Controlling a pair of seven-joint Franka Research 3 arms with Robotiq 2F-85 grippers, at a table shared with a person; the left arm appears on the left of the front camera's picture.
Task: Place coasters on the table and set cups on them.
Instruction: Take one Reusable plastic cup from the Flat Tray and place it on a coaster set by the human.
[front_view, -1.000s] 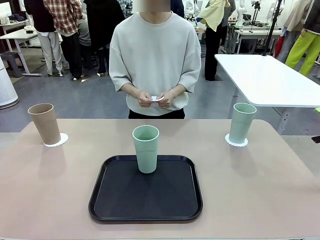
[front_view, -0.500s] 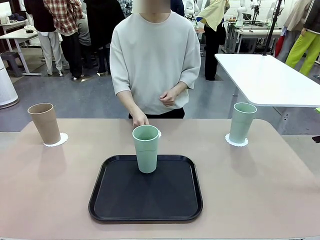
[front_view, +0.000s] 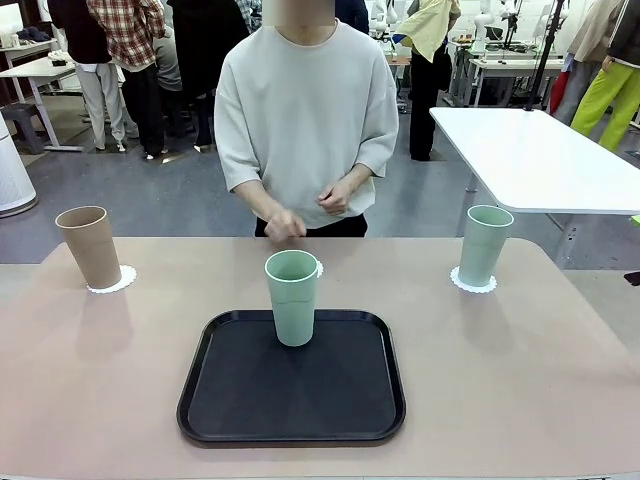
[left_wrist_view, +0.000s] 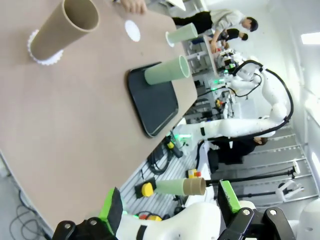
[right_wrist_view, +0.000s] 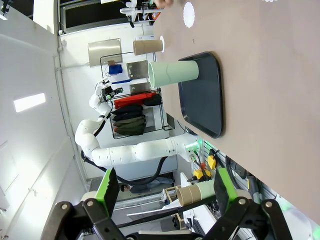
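Counter (front_view: 520, 370): the beige top in front of me, with a person (front_view: 308, 130) standing at the far edge.
Tan cup (front_view: 90, 245): upright on the left coaster (front_view: 112, 280), at the far left.
Right mint cup (front_view: 484, 244): upright on the right coaster (front_view: 472, 282), at the far right.
Middle mint cup (front_view: 292, 297): upright on the black tray (front_view: 300, 400) (near its far edge).
Third coaster (left_wrist_view: 132, 30): lies bare on the counter just beyond the tray; from the front the middle cup hides most of it.
Person's lower hand (front_view: 285, 224): blurred, above that coaster, seemingly not touching it.
Person's other hand (front_view: 335, 198): held at the waist.
My left hand (left_wrist_view: 170, 205): fingers spread wide, holding nothing.
My right hand (right_wrist_view: 165, 190): spread wide too, holding nothing.
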